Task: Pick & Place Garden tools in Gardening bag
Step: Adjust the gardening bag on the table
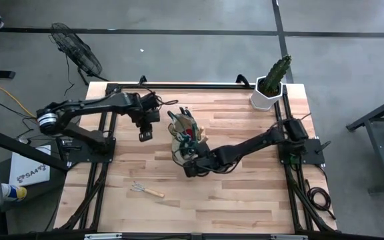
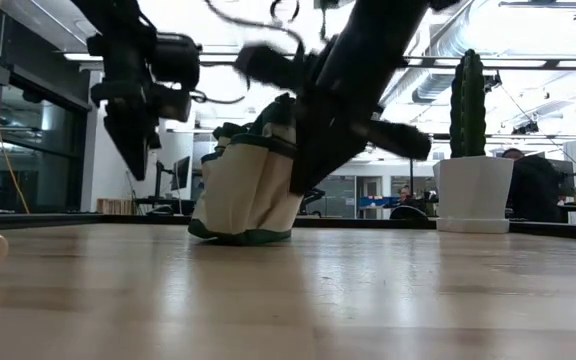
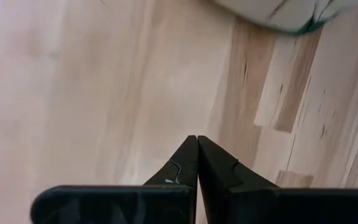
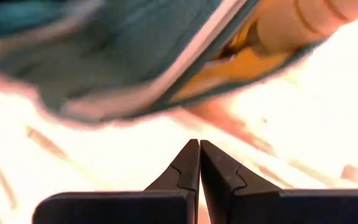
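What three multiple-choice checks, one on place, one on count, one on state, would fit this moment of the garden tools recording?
1. Where does the hand rake lie?
A. inside the gardening bag
B. on the table, apart from the bag, toward the table's near edge
C. beside the cactus pot

2. How many tools lie loose on the table outside the gardening bag?
A. one
B. three
C. five

3. How do the fingers of the right tool stand?
A. wide open
B. shut with nothing between them
C. shut on a trowel

Key: 1 B, the high view shows the rake alone on bare wood below the bag. 2 A, only the rake lies out. 3 B, the right wrist view shows the fingers meeting, empty.
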`<state>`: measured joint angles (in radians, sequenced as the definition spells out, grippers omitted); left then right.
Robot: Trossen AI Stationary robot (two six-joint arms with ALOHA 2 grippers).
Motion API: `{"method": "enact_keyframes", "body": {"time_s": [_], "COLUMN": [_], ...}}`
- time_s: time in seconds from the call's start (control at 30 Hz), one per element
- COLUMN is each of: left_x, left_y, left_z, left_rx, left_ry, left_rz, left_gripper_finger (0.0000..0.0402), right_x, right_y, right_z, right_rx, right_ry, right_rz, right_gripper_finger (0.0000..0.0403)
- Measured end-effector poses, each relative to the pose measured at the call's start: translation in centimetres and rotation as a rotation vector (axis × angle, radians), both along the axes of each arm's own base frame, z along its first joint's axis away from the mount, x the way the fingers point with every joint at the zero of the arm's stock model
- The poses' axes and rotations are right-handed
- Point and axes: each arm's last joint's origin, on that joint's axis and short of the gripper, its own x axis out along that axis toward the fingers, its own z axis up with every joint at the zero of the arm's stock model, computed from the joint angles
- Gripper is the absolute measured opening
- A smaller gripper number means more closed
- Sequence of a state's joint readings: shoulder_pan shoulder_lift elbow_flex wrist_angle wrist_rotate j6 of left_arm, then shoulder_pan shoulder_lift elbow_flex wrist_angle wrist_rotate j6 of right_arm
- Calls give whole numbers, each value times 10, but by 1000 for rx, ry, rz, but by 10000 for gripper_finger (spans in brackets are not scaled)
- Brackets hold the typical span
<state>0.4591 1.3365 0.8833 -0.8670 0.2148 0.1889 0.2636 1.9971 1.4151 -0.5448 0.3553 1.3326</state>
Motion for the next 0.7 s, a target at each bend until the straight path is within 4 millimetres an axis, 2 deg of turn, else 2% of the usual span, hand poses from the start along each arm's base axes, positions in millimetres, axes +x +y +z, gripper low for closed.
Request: {"method": "enact_keyframes", "body": {"time_s": [0.13, 0.23, 0.37, 0.47, 0.57, 0.7], "left_x": [-6, -10, -15, -16, -15, -9], "left_y": [-2, -4, -6, -9, -11, -10], "left_z": [15, 25, 39, 51, 64, 78], "left_rx": [57, 89, 115, 101, 67, 78], "left_ry": [-63, -118, -223, -334, -473, -649], "left_rz": [33, 51, 77, 74, 49, 1], "left_gripper_finger": [0, 0, 0, 0, 0, 0], "right_x": [-14, -28, -42, -49, -54, -55], "right_y": [6, 7, 2, -6, -16, -29], "right_z": [25, 51, 87, 106, 119, 123], "right_rx": [10, 13, -21, -74, -129, -175], "right_ry": [-5, -30, -127, -180, -196, -175], "right_rz": [8, 8, 11, 18, 36, 50], "right_gripper_finger": [4, 4, 4, 4, 4, 4]}}
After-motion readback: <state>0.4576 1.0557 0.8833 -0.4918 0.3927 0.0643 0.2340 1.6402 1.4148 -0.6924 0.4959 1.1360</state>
